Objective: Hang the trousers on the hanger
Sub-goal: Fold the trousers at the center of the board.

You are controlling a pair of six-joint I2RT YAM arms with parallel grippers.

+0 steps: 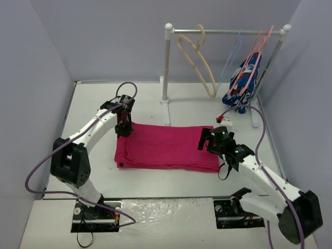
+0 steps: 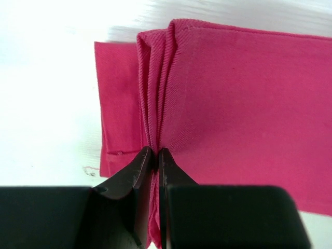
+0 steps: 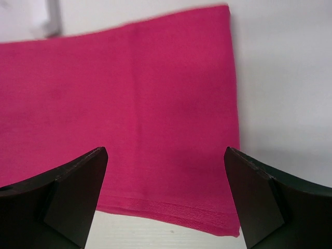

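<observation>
Trousers: likely soft, limp; take by the ends.
Left gripper: pinching the 10 o'clock corner.
Right gripper: wide, empty, 3 o'clock end.

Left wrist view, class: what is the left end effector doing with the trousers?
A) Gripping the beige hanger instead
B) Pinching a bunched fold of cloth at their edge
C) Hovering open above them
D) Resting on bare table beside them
B: the left end effector is shut on a gathered ridge of the trousers, and the cloth puckers where it enters the closed tips.
</observation>
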